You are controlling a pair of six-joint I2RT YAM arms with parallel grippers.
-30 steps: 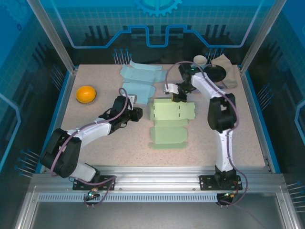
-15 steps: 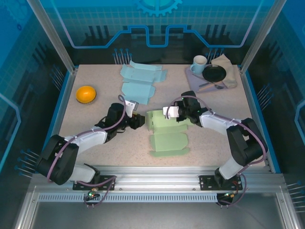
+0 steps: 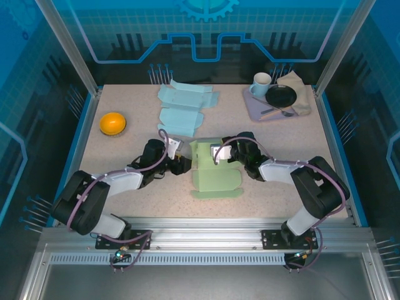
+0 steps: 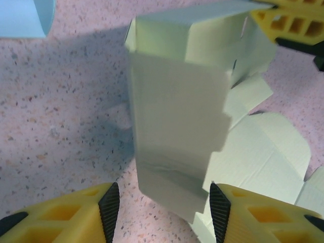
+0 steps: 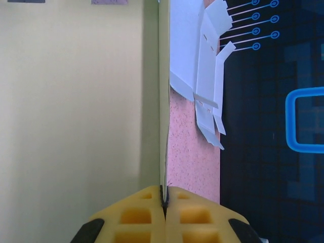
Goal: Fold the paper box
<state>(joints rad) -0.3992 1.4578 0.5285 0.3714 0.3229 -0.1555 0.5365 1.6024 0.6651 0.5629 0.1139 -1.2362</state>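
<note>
While the right tool (image 5: 163, 196) clamps the paper box (image 4: 177, 121) by its raised edge, the left tool (image 4: 164, 207) gapes just before it.

Pale green paper box (image 3: 215, 182), light blue sheets (image 3: 181, 115), orange bowl (image 3: 113, 122), speckled beige table (image 3: 162, 201)

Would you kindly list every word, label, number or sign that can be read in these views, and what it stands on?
There are no readable words, numbers or brand names.
On the green paper box: plain, no print.
On the blue paper sheets: plain, no print.
On the backdrop: a gear emblem and circuit lines, no lettering.
On the white mug: too small to tell whether it bears any mark.
</note>
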